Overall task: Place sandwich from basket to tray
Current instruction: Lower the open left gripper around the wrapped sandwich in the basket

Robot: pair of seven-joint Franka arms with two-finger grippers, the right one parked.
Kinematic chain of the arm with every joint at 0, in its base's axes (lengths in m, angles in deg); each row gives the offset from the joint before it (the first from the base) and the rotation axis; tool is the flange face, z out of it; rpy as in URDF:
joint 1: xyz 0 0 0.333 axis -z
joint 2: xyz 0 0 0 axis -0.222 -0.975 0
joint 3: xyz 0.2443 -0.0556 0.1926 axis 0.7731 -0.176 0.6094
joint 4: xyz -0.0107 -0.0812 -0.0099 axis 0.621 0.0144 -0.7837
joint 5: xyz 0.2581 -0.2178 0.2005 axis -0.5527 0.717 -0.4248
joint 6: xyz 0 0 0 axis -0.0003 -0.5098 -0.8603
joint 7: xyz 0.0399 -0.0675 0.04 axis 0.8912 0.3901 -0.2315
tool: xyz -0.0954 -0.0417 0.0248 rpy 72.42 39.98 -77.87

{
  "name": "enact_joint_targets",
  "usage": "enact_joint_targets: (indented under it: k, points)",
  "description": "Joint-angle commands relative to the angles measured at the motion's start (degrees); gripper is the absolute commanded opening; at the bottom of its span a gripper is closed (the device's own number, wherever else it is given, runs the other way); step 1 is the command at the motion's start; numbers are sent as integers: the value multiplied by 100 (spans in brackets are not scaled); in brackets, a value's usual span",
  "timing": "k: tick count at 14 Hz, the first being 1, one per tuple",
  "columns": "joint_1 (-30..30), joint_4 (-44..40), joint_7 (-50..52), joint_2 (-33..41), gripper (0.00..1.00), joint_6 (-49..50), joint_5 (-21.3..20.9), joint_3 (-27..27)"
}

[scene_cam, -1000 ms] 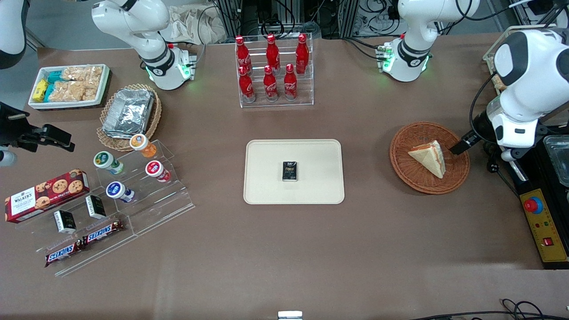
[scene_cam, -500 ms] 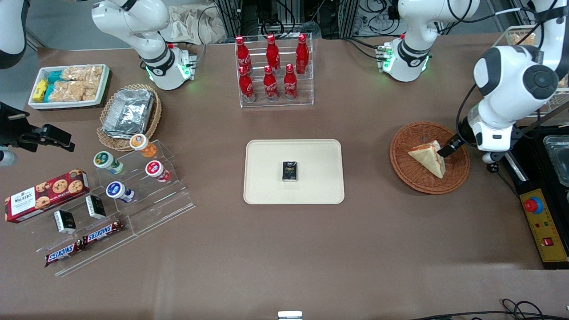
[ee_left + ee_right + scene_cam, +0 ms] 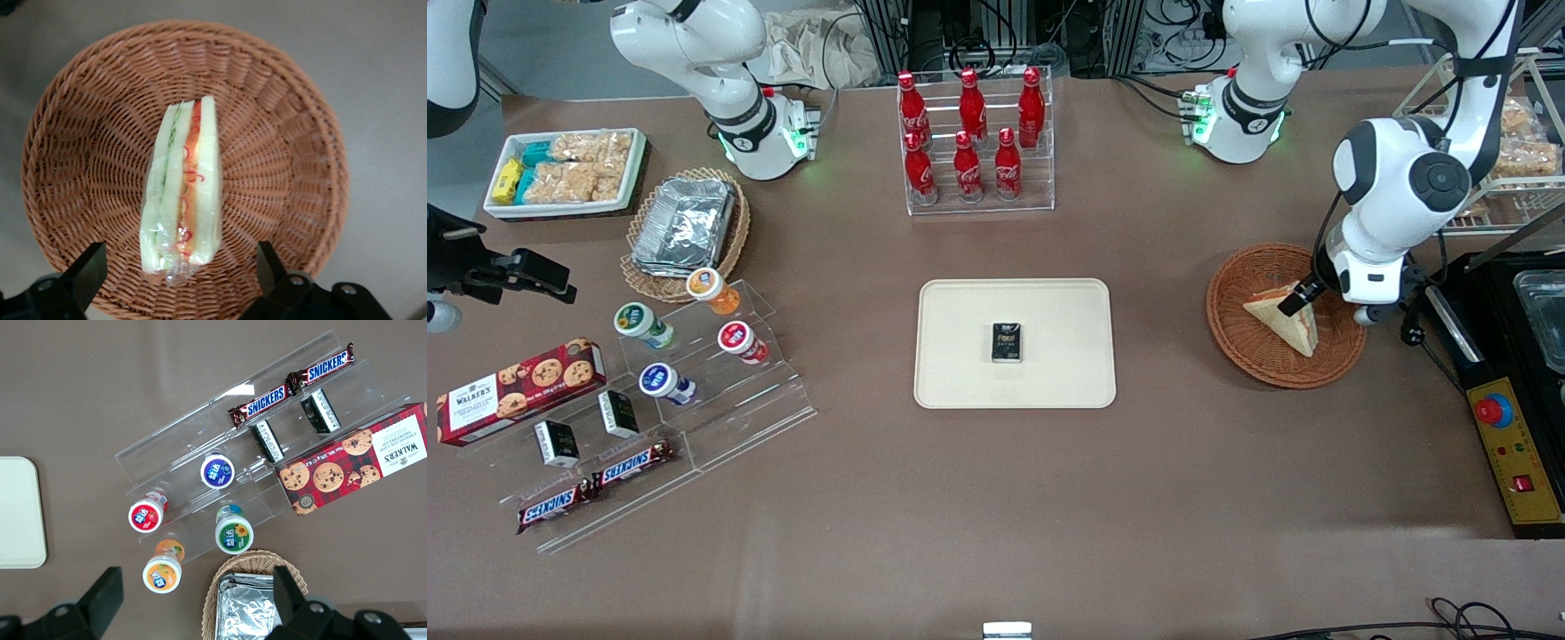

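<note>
Hovering spread wide over the basket (image 3: 60,133), the gripper (image 3: 180,277) has the sandwich (image 3: 181,207) directly beneath it, between its fingers (image 3: 87,273); the wedge's long axis runs crosswise to their closing line, away from the wrist.

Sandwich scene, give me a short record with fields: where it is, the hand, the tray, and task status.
sandwich: lying in the basket, filling edge up
hand: open, above the basket, fingers either side of the sandwich's end, not touching
tray: mid-table, holds only a small black box
status: sandwich not yet gripped or lifted
</note>
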Motion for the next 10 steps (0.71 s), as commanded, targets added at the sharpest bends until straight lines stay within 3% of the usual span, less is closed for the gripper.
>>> enact_joint_targets:
  k: [1, 8, 10]
  points:
    - [-41, 242, 57, 38, 100, -201, -311, 11]
    - [-129, 278, 66, -909, 97, -1262, -355, 2]
    - [-129, 278, 92, -1086, 56, -1431, -355, 2]
